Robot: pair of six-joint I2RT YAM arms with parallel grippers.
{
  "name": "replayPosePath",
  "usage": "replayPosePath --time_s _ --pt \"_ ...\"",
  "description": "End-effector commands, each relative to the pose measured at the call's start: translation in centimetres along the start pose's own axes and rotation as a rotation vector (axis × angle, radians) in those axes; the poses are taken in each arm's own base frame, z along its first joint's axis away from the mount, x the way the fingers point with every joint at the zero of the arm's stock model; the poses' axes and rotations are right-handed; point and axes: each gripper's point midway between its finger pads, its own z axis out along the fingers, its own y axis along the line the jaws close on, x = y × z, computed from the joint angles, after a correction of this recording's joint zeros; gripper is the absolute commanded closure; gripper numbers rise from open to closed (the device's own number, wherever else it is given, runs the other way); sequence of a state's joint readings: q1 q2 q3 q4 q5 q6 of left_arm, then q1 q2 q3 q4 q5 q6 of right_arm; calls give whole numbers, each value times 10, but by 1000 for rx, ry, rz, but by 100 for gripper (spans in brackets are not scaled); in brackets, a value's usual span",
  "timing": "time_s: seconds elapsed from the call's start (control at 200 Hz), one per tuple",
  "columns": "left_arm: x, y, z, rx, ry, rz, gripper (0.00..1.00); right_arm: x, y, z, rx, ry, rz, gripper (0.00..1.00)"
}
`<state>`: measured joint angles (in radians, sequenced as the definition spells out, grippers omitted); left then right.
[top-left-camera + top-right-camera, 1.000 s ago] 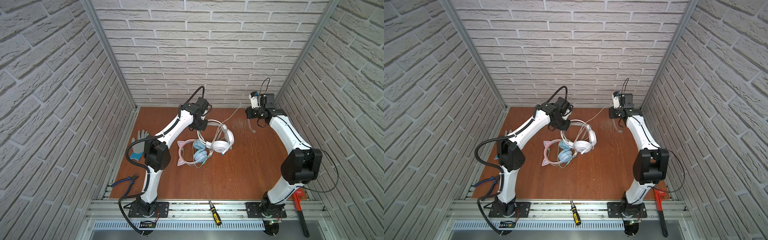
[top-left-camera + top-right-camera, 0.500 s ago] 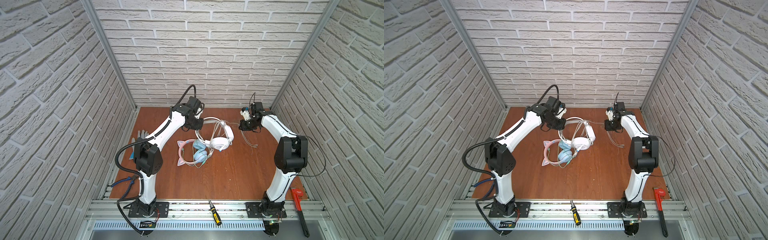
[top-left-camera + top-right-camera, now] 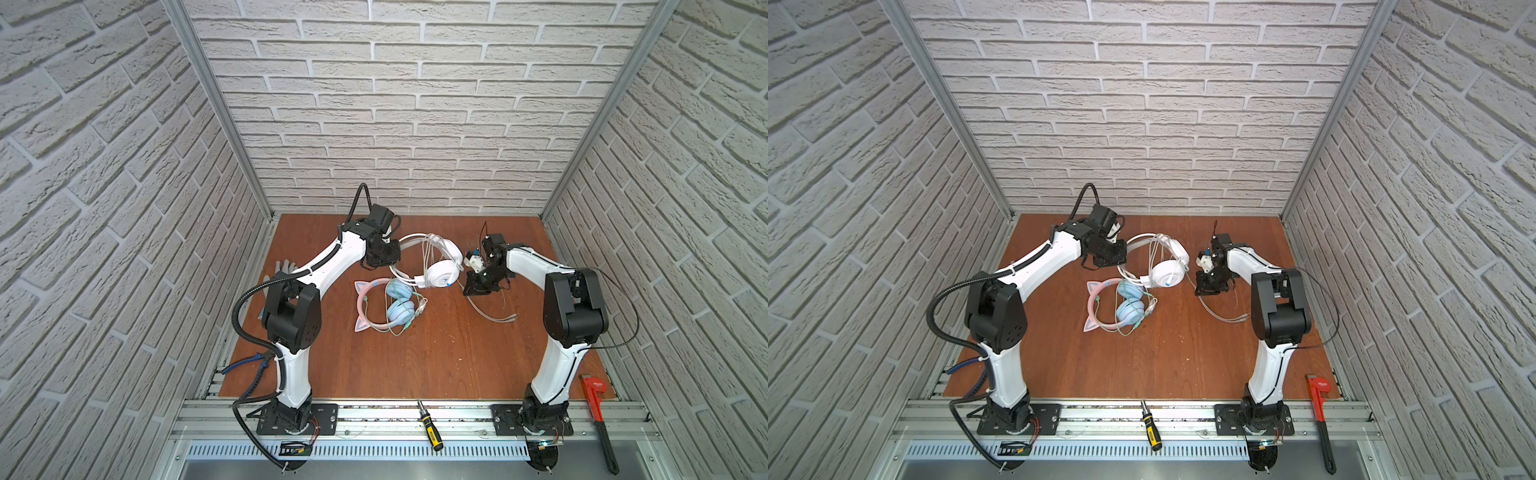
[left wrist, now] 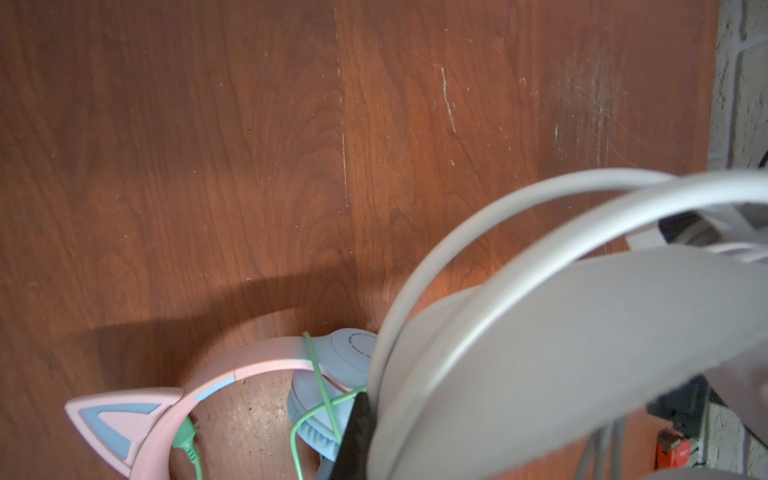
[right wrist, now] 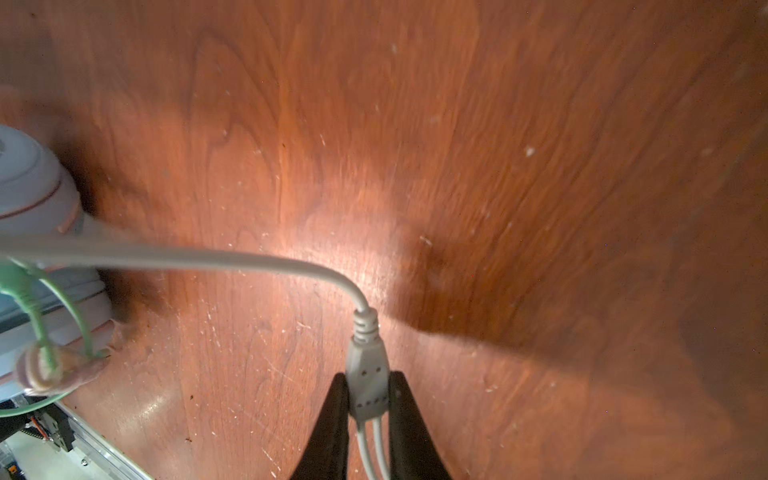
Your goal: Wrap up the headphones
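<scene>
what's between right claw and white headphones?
Just the white cable, running from the splitter pinched in the right claw to the white headphones, over bare table. Right wrist view shows it.

The white headphones (image 3: 441,274) are held tilted in the air between the middle of the desk (image 3: 374,365) and its far edge. Both cups are hanging above the wood, and the left hand (image 3: 388,259) is gripping the band. Their white cable (image 5: 208,259) is hanging in loops over the band and running to the right hand (image 5: 369,376), which is pinching its splitter. The cat-ear headphones (image 3: 388,305), with a pink band and light-blue cups, are lying flat near the desk's middle, with the green cable (image 4: 318,374) crossing the cups.
</scene>
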<state>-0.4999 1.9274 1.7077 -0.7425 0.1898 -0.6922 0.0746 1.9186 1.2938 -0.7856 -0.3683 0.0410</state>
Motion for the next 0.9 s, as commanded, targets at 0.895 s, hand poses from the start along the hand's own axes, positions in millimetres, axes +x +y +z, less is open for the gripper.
replayPosePath --time_s 0.895 --pt "-68 -13 -3 8 -157 -43 100 68 -16 8 154 69 76 66"
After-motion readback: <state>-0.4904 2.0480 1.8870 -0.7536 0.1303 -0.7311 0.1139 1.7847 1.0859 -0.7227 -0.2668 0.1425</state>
